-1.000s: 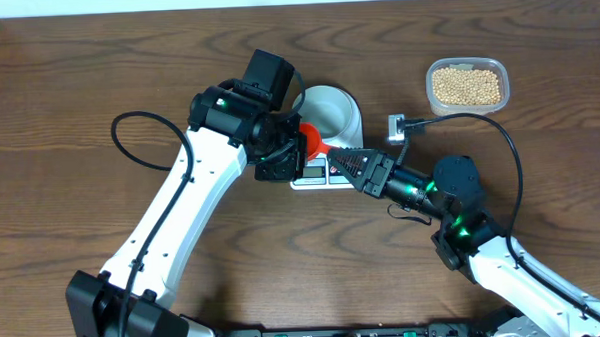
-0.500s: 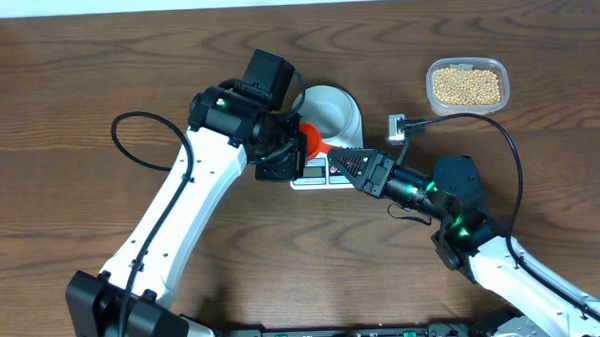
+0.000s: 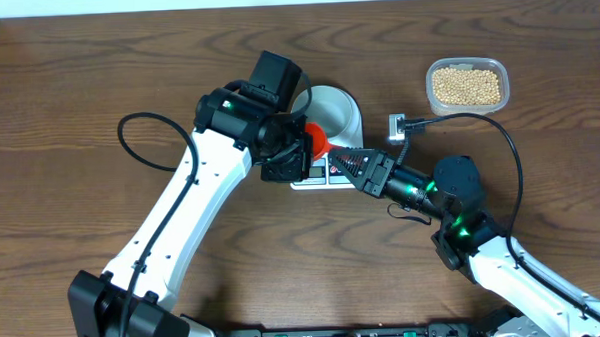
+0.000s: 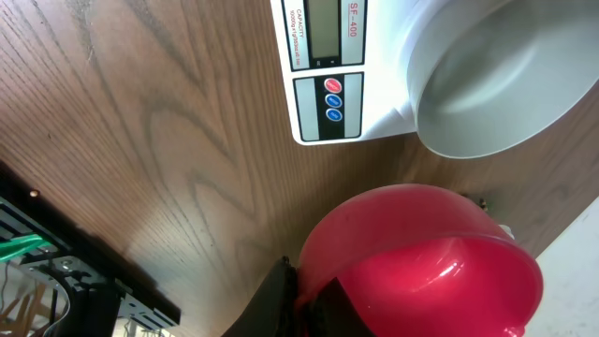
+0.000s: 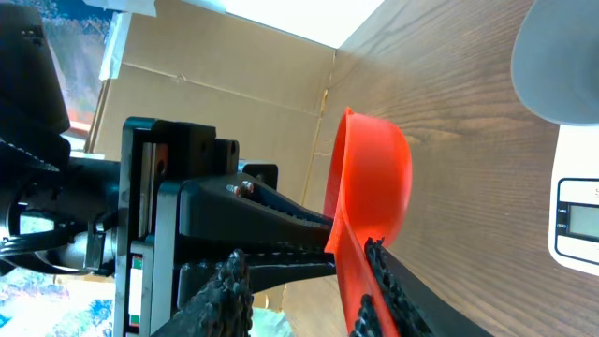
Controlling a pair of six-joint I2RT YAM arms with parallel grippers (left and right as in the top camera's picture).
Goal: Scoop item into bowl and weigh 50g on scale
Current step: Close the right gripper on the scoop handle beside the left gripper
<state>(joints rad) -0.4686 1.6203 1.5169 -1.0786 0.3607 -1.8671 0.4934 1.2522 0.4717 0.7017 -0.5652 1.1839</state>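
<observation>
Bowl (image 4: pixel 487 94) on scale (image 4: pixel 323 103); tub (image 3: pixel 466 85) right

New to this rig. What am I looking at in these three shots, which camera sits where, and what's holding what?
These are two robot arms at a wooden table, each ending in a two-finger gripper. The wide picture comes from a fixed camera overhead. The other two come from a camera on each wrist, looking along that arm's own fingers.

On the table is a small white scale with an empty pale bowl standing on it. Off to the side is a clear tub of tan beans.

The left gripper is shut on the cup rim of an empty red scoop, held close beside the bowl. The right gripper has its jaws open around the scoop's handle, not yet clamped. It may be a handover.
</observation>
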